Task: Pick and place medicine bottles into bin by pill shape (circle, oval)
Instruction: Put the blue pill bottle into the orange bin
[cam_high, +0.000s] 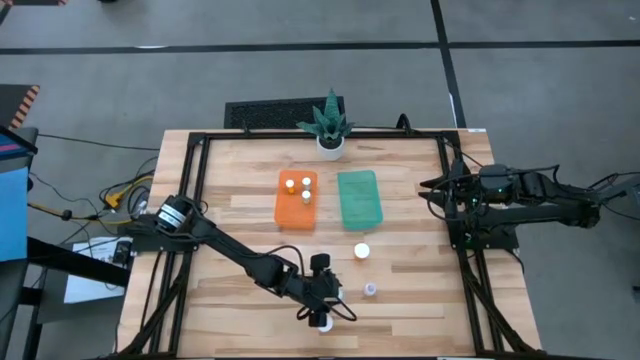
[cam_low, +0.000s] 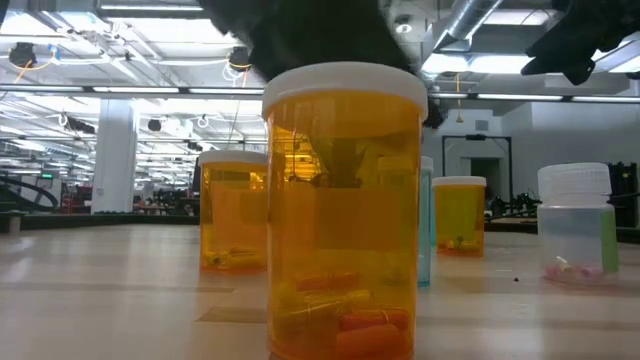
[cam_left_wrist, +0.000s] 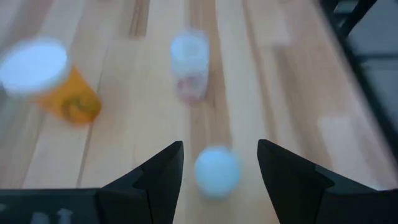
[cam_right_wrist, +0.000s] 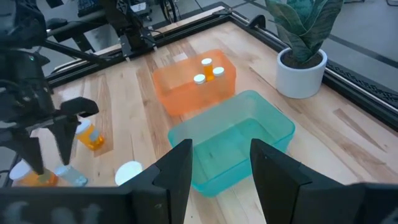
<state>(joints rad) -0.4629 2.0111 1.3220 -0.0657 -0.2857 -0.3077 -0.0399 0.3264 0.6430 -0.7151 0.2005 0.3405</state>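
Observation:
My left gripper (cam_high: 320, 312) is open near the table's front edge, pointing down over a teal bottle with a pale cap (cam_left_wrist: 216, 172). Its fingers stand on either side of the cap with gaps. This bottle stands upright, mostly hidden behind a close orange bottle in the low view (cam_low: 345, 210). A wide white-capped bottle (cam_high: 362, 252) and a small bluish-clear bottle (cam_high: 370, 289) stand on the table nearby. Three bottles (cam_high: 305, 188) stand in the orange bin (cam_high: 292, 212). The green bin (cam_high: 360, 197) beside it holds nothing. My right gripper (cam_right_wrist: 219, 167) is open and empty at the table's right side.
A white plant pot (cam_high: 330, 145) stands at the far edge behind the bins. A black frame (cam_high: 195, 190) runs around the table. Another orange bottle (cam_right_wrist: 90, 137) stands by the left arm. Bare wood lies between the bins and the loose bottles.

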